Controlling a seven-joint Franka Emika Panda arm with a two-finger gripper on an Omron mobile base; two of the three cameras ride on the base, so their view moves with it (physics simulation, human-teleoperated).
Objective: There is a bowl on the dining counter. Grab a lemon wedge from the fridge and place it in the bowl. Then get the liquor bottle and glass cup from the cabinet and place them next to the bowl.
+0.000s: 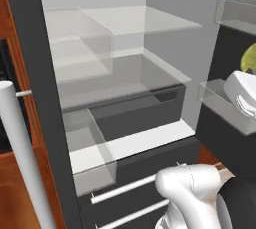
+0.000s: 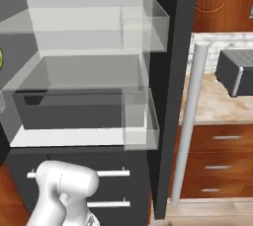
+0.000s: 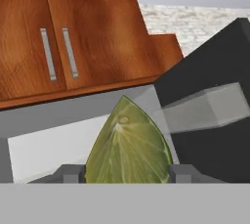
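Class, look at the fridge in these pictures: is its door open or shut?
Open. The fridge shows its glass shelves and dark drawer, and the door stands swung aside with its bins facing out.

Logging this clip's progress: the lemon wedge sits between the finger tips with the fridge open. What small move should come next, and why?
Probably draw the hand back, away from the fridge. In the hand view the lemon wedge fills the gap of the gripper, a finger tip at each side, so it looks gripped. The bowl is nowhere in these pictures, so clearing the fridge comes first.
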